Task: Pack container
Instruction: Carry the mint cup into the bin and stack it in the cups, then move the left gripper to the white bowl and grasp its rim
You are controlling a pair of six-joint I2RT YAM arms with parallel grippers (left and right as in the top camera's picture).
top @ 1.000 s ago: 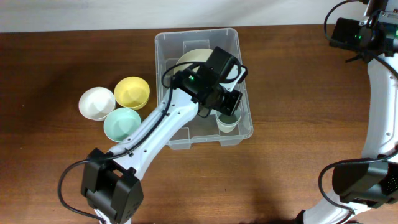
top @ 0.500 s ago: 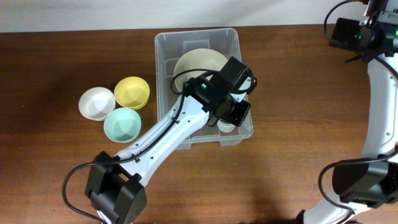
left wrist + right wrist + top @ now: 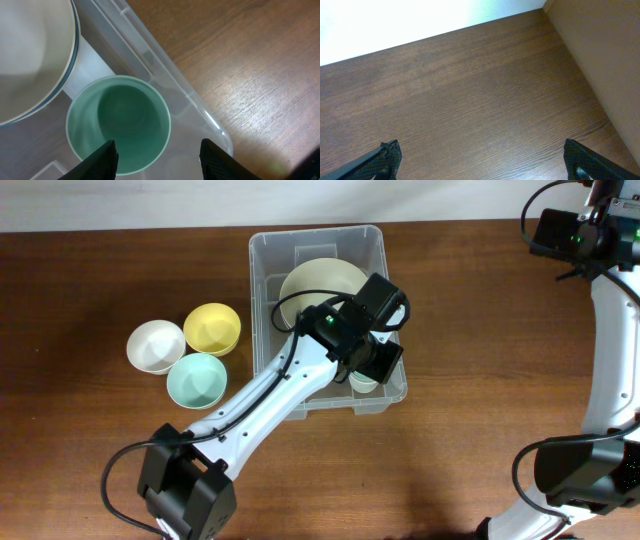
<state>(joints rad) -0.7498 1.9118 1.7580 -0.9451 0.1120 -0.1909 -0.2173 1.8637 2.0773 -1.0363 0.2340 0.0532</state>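
The clear container stands at the table's middle, with a large cream bowl in its far half. A small green cup stands upright in its near right corner. My left gripper hangs right over that cup. In the left wrist view the cup sits beside the cream bowl and the container wall. My left gripper is open, its jaws apart on either side of the cup's right rim and not pressing it. My right gripper is open over bare wood at the far right.
Three bowls sit left of the container: a white one, a yellow one and a mint one. The right arm stays at the table's far right corner, near a beige wall.
My left gripper carried the green cup toward the container's near right corner, then opened and let it go. The right arm has not moved.
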